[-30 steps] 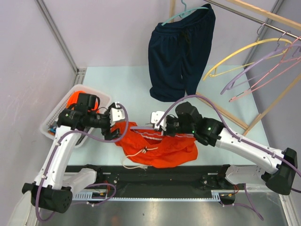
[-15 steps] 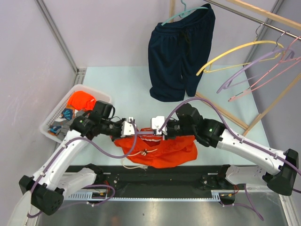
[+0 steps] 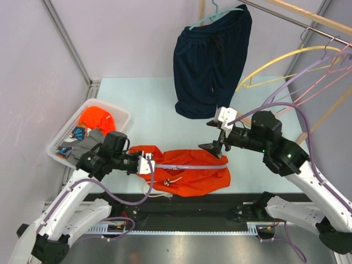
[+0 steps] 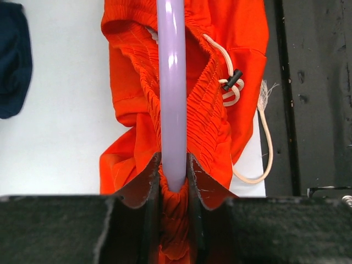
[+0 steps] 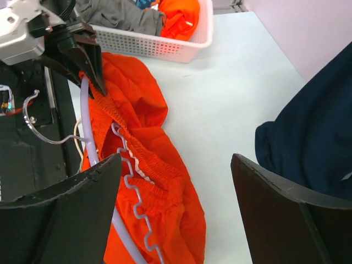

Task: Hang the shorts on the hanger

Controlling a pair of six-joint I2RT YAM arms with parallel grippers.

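The orange shorts (image 3: 192,173) lie crumpled at the table's near edge, waistband gathered and white drawstring (image 4: 230,88) loose. The lavender hanger (image 3: 187,164) lies across them, one arm threaded into the waistband (image 4: 204,104). My left gripper (image 3: 144,165) is shut on the hanger's left arm (image 4: 172,82), with orange fabric bunched between the jaws (image 4: 175,176). My right gripper (image 3: 214,136) hangs above the shorts' right end, open and holding nothing. In the right wrist view (image 5: 176,159) its fingers stand wide apart over the shorts (image 5: 137,104) and the hanger (image 5: 85,126).
A white basket (image 3: 118,118) with clothes stands at the left. Dark navy shorts (image 3: 212,60) hang from a teal hanger at the back. A yellow hanger (image 3: 275,60) and other pale hangers (image 3: 308,82) hang from the metal rail (image 3: 308,19) at the right.
My right gripper has let go of the hanger and shorts, opened, and lifted up and to the right. My left gripper moved in and shut on the hanger's left arm.
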